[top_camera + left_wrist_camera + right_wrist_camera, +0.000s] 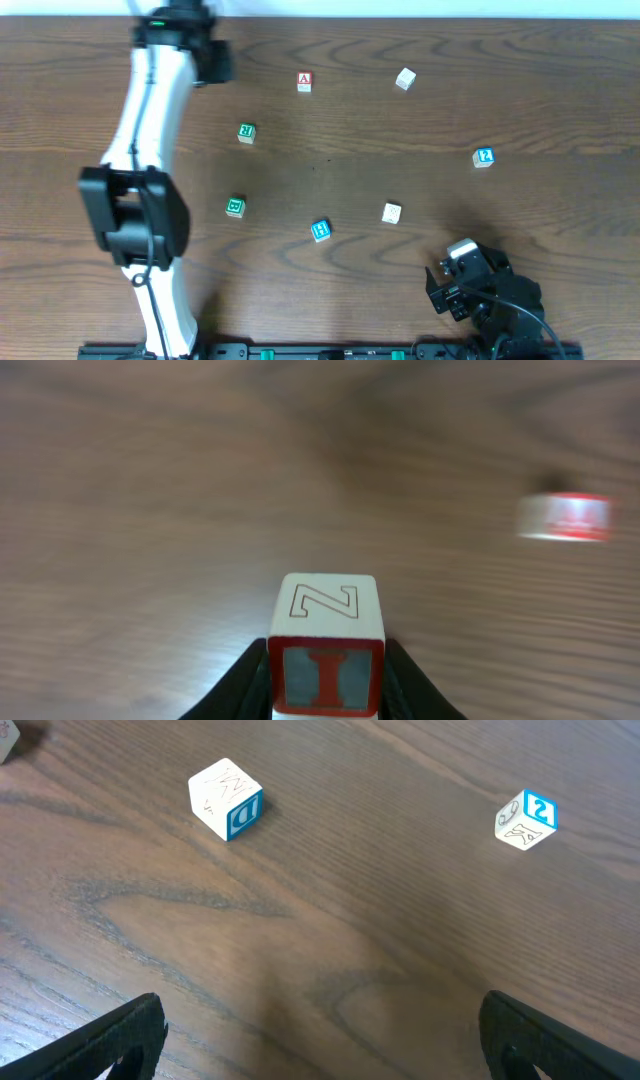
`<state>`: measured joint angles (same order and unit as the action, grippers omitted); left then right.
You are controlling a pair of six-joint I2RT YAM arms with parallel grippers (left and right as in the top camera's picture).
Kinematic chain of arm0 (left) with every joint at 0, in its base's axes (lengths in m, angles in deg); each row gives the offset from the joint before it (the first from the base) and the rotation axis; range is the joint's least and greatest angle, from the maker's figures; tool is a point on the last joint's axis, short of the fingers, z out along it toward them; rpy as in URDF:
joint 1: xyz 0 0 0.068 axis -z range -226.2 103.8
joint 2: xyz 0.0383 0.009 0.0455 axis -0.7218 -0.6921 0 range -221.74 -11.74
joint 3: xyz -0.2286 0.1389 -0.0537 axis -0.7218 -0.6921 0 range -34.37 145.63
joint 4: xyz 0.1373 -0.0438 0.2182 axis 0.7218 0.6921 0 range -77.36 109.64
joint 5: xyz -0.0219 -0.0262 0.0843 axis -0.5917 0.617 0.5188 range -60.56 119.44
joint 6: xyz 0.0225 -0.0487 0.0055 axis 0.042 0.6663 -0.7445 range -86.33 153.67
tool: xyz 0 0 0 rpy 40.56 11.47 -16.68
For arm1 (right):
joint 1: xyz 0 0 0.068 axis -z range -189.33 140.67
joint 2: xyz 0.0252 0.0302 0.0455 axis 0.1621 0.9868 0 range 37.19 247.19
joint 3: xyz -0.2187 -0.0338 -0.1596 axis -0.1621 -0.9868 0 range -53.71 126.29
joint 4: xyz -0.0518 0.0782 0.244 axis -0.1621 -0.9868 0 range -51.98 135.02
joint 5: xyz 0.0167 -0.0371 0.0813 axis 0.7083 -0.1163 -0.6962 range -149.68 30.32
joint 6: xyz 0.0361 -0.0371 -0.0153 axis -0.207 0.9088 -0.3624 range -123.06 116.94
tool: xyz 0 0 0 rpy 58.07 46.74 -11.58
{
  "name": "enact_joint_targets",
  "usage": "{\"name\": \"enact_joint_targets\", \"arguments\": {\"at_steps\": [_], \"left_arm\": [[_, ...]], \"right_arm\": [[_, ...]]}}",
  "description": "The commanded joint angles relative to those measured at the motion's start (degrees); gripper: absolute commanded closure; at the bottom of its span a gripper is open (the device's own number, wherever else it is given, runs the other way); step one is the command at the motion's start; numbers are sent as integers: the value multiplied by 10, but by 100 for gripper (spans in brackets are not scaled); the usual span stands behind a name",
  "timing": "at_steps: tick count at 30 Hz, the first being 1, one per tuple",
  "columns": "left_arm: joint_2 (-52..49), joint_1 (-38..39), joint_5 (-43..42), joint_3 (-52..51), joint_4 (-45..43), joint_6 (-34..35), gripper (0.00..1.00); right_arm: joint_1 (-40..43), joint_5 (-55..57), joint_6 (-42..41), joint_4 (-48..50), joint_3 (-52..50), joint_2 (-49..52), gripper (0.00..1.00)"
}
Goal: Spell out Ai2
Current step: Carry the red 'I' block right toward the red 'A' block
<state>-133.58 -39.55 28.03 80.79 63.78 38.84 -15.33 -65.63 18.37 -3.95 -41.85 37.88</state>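
One white block (326,645); red I, outlined Z

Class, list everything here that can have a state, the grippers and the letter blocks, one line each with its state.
Left gripper: shut on the I block.
I block: held between the fingers, I face on top.
Right gripper: open, nothing between its fingers.
A block: loose on the table, A face up.
2 block: loose on the table, 2 face up.
D block: loose on the table, D on a side face.
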Motion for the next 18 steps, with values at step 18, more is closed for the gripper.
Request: {"name": "enact_joint_targets", "arguments": {"at_steps": [18], "left_arm": [[-94,206,-45,8,30,103,94]], "right_arm": [[5,-5,5,-2,-7,-4,1]]}}
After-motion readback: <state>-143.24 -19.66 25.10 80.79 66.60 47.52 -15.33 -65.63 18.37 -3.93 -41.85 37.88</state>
